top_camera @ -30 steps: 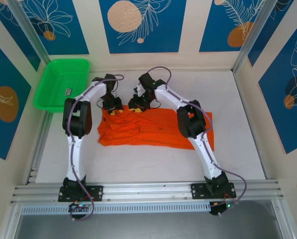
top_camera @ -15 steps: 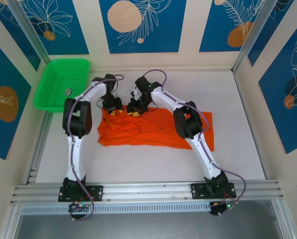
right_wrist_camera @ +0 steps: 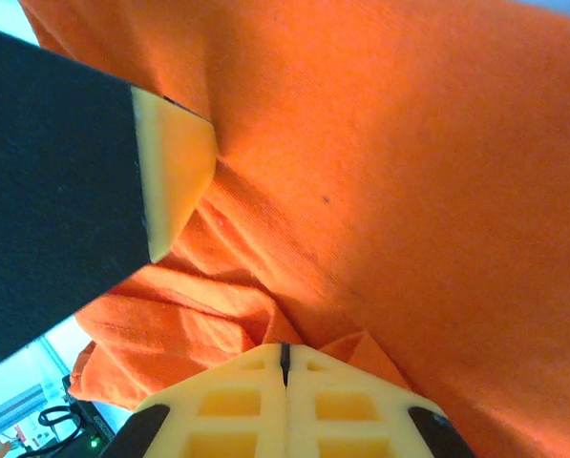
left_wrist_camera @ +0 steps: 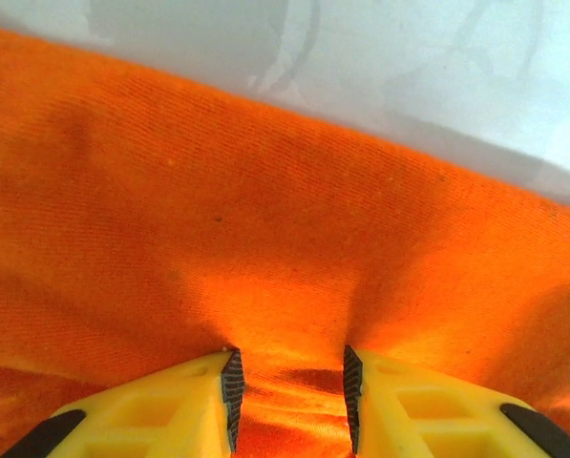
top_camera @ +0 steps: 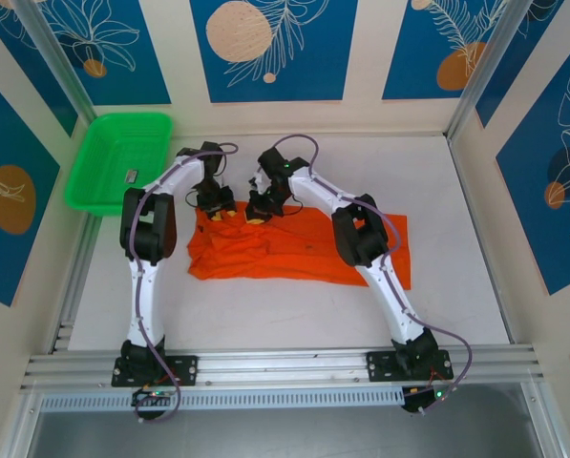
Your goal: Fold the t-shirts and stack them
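Observation:
An orange t-shirt point(top_camera: 304, 250) lies crumpled in a wide band across the middle of the table. Both grippers are at its far left edge, close together. My left gripper point(top_camera: 216, 212) point(left_wrist_camera: 289, 382) stands open, its fingertips pressed onto the t-shirt point(left_wrist_camera: 265, 219) with a low ridge of cloth between them. Just to its right, my right gripper point(top_camera: 256, 216) point(right_wrist_camera: 285, 348) is shut on a pinched fold of the t-shirt point(right_wrist_camera: 409, 191). In the right wrist view, a yellow finger point(right_wrist_camera: 175, 162) of the left gripper shows at the upper left.
A green tray point(top_camera: 84, 200) stands at the far left with a small dark item point(top_camera: 130, 176) inside. Bare white table point(top_camera: 456, 172) surrounds the cloth, and a frame rail runs along the near edge.
My right gripper has shifted a little toward the near side from the shirt's far edge and has closed on the cloth. The left gripper has stayed where it was.

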{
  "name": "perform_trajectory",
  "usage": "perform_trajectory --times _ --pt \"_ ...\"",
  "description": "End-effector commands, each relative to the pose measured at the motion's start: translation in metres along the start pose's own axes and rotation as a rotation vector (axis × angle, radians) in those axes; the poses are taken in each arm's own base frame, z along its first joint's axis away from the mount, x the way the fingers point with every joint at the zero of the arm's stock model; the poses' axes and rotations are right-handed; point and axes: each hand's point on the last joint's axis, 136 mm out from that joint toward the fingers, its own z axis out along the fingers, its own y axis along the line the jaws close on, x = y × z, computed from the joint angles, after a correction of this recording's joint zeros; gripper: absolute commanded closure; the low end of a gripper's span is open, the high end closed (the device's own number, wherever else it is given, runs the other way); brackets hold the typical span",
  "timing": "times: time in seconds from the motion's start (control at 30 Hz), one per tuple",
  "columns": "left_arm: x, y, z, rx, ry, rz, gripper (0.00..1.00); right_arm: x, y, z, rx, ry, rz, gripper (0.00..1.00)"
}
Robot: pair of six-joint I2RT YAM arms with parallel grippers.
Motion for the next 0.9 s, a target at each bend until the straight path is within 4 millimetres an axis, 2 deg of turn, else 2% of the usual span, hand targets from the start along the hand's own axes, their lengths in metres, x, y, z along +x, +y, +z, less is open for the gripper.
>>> perform_trajectory --times 0.0,0.3,0.5,0.87 --pt "0.008 0.018 0.016 -0.059 0.059 -0.005 0.65 0.011 0.025 -0.027 -0.029 -0.006 -0.046 0.94" --pt "0.004 0.021 0.017 -0.081 0.048 0.007 0.65 0.043 0.022 -0.039 -0.023 0.032 -0.087 0.95" --pt "0.001 0.022 0.018 -0.089 0.042 0.012 0.65 0.070 0.007 -0.036 -0.003 0.083 -0.102 0.94" --pt "-0.002 0.020 0.016 -0.083 0.031 0.021 0.66 0.109 -0.002 -0.025 0.051 0.142 -0.170 0.87"
